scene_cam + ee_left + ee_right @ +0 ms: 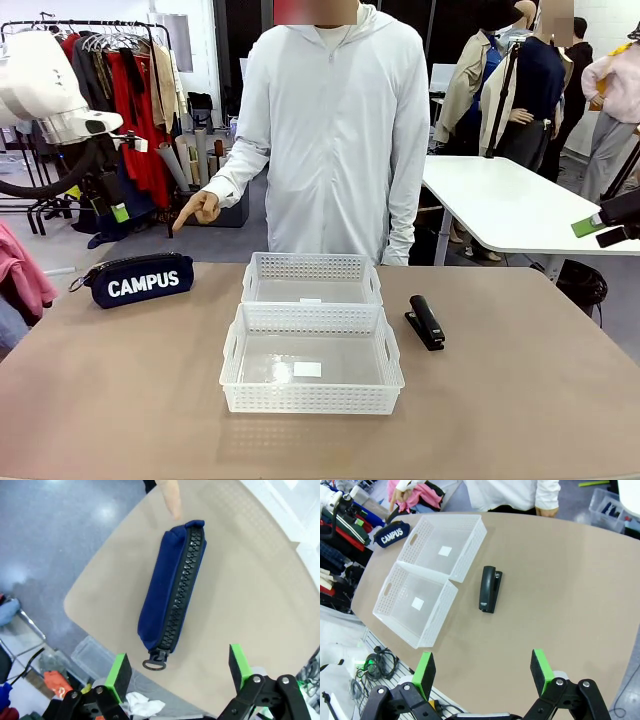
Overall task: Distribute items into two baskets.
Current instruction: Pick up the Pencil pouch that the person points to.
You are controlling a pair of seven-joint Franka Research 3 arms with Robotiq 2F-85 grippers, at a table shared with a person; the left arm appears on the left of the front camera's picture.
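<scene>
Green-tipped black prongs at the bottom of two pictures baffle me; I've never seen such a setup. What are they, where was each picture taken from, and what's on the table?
Those prongs are the fingers of two robot arms' grippers. One picture looks from between the arms across the brown table at a person. The other two come from a camera on each wrist. The left gripper hangs open above a dark navy soft zip pouch lettered CAMPUS, and the person's hand points at it. The right gripper hangs open near the table's edge, with a slim black stapler lying beyond it. Mid-table, between pouch and stapler, stand a near white lattice plastic basket and a matching far basket, one behind the other. Nothing is held.
</scene>
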